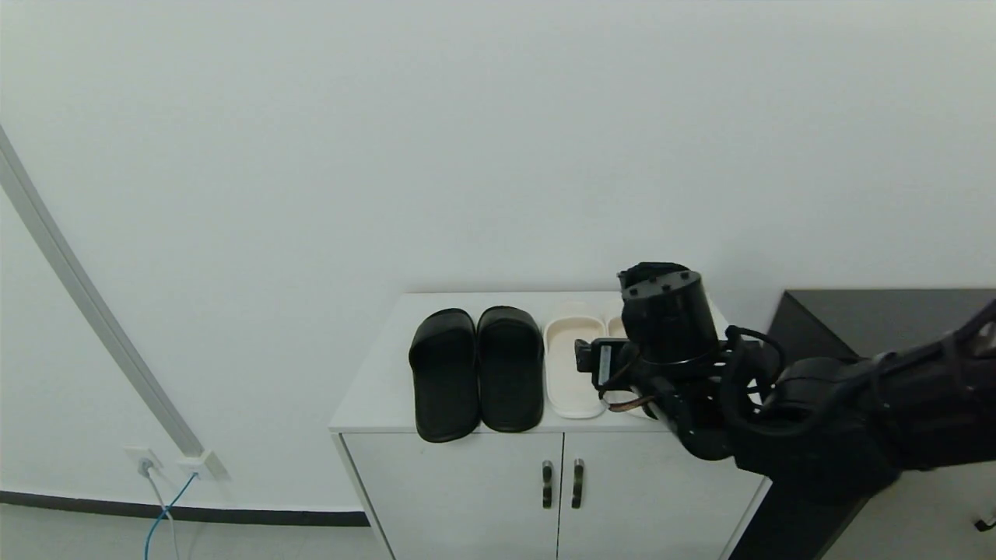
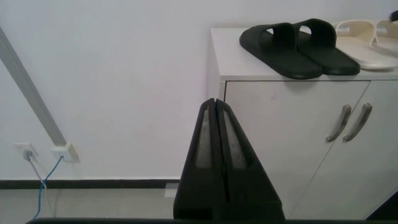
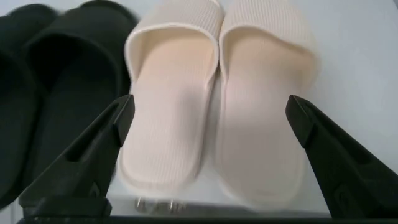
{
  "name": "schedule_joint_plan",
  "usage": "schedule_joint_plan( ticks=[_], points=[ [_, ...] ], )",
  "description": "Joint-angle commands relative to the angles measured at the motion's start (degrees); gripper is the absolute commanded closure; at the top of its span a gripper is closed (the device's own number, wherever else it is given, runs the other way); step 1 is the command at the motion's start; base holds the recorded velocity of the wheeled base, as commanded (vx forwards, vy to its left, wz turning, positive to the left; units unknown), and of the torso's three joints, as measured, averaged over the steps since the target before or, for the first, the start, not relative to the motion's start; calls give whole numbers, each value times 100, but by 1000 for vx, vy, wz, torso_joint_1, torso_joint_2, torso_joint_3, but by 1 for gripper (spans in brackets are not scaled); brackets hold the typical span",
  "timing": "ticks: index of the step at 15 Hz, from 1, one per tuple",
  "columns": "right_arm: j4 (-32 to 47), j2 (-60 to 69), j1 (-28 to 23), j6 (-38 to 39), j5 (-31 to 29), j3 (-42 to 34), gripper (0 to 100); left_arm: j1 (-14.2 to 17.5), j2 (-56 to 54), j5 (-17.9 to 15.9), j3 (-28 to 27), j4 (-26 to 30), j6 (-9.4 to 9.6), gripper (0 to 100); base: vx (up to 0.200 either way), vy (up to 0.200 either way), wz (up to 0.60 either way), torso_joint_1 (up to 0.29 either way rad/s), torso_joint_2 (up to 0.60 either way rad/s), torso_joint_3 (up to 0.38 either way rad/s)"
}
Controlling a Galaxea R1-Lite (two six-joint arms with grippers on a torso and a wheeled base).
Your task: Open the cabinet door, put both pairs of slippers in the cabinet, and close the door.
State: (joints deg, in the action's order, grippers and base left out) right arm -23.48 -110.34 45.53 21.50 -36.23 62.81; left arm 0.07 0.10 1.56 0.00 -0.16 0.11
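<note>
The black slippers [image 1: 476, 373] and cream slippers [image 1: 572, 377] lie side by side atop the white cabinet [image 1: 459, 498], its two doors shut. The right hand [image 3: 208, 165] hangs above the cream pair, fingers spread wide apart. The left hand [image 2: 216, 146], fingers pressed together on nothing, sits lower, off the cabinet's left front corner.

No text, label, brand, number or sign can be read anywhere. The cabinet [image 1: 467, 498], the black slippers [image 1: 476, 373], the cream slippers [image 1: 572, 373] and the wall sockets [image 1: 142, 459] carry no legible marking.
</note>
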Motion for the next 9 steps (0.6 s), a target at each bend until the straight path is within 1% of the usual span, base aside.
schedule_joint_plan(
  ticks=[1, 3, 9],
  points=[
    [1, -761, -211, 29, -191, 496, 0, 1, -1, 2, 0, -2, -2, 100, 0, 0, 0, 0, 0, 0],
    [-34, -1051, -299, 3, -218, 768, 0, 1, -1, 2, 0, -2, -2, 100, 0, 0, 0, 0, 0, 0],
    [-834, -1913, -616, -533, -235, 1348, 0, 1, -1, 2, 0, -2, -11, 100, 0, 0, 0, 0, 0, 0]
  ],
)
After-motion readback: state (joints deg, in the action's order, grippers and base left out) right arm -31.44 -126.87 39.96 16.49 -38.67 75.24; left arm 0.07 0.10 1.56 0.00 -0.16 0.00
